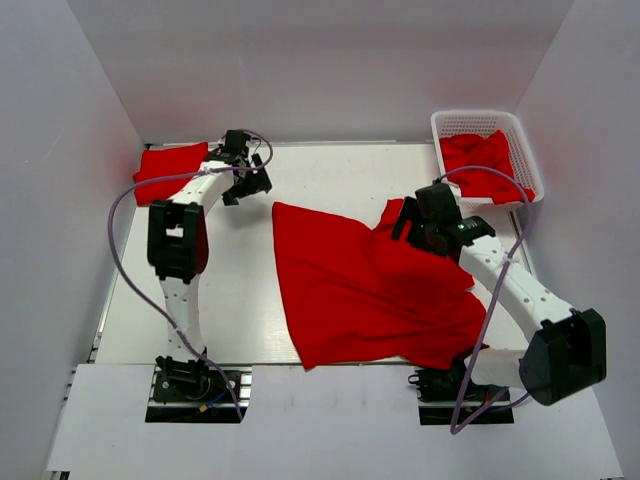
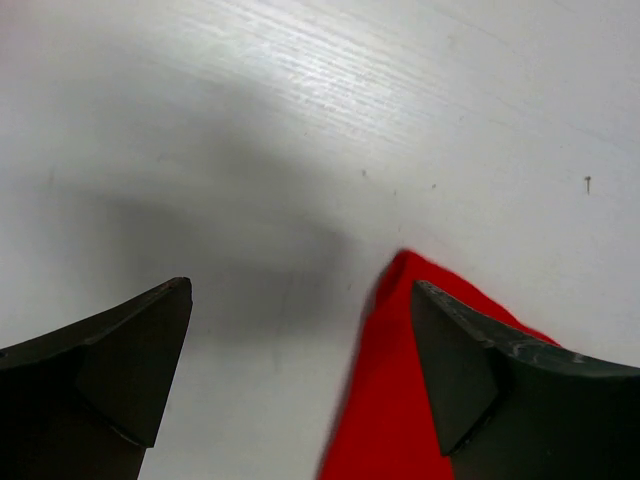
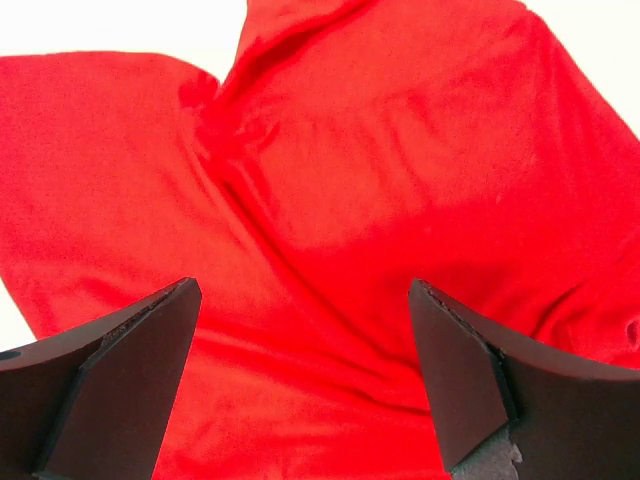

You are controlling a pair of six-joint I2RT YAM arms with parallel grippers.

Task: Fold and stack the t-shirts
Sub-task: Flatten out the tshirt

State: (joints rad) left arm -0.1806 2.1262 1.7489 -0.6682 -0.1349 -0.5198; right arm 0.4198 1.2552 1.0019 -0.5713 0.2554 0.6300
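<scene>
One red t-shirt [image 1: 370, 290] lies spread and wrinkled across the middle of the table. Its back left corner [image 2: 395, 400] shows by the right finger in the left wrist view. My left gripper [image 1: 248, 190] [image 2: 300, 300] stands open just left of that corner, with bare table between its fingers. At the shirt's back right part my right gripper [image 1: 405, 228] [image 3: 300, 300] is well above the creased cloth [image 3: 350, 180], open and holding nothing. A folded red t-shirt [image 1: 170, 165] sits at the back left, partly hidden by the left arm. Another crumpled one [image 1: 485, 165] fills the basket.
The white lattice basket [image 1: 478, 117] stands at the back right corner. White walls close in the table [image 1: 330, 175] at the back and on both sides. The arm bases are bolted at the near edge.
</scene>
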